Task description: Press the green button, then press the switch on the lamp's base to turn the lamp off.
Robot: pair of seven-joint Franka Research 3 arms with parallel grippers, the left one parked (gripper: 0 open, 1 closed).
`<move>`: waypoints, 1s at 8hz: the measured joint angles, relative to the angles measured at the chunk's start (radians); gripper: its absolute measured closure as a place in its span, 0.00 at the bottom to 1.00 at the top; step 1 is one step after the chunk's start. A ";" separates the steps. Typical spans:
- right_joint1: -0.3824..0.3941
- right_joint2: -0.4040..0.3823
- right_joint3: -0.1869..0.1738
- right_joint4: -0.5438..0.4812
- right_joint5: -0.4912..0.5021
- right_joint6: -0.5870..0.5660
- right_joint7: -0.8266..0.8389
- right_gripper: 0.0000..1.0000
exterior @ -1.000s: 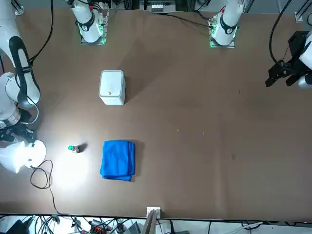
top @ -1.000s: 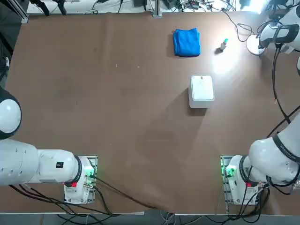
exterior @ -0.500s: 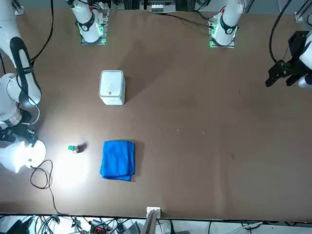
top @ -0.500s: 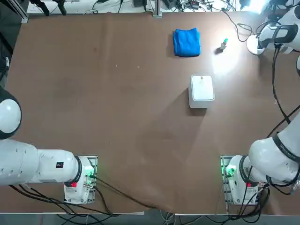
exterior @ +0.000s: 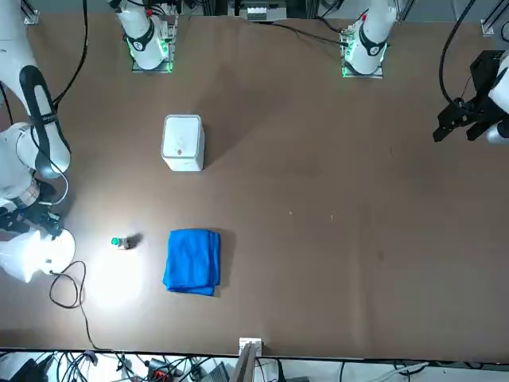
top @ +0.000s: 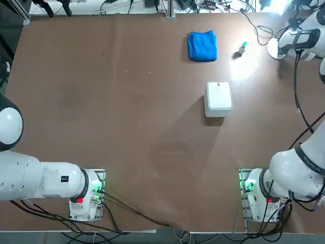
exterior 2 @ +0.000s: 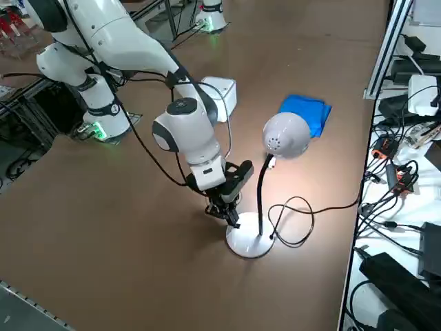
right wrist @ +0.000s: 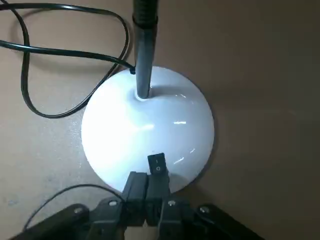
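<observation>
The right gripper (right wrist: pixel 148 181), fingers clenched together on nothing, hovers over the lamp's base (right wrist: pixel 125 130) beside its black switch (right wrist: pixel 157 163), near the table's (exterior 2: pixel 103 207) far right corner; the lamp (exterior 2: pixel 286 135) glows

Robotics lab. Brown table (top: pixel 127 127) with white arms bolted on metal mounts (top: pixel 94 195) lit green at 6 o'clock in top view; tangled cables and electronics (top: pixel 203 5) at 12; aluminium frame rail (exterior 2: pixel 389 41) beside table.
</observation>
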 joint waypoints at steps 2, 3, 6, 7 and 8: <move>0.000 0.000 0.005 0.000 0.000 0.007 0.000 0.98; 0.000 0.001 0.005 0.000 0.000 0.010 0.000 0.98; 0.000 0.004 0.006 0.000 0.000 0.014 0.000 0.98; -0.001 0.008 0.005 -0.001 0.000 0.014 0.000 0.98; -0.002 0.008 0.005 -0.001 0.000 0.014 0.000 0.98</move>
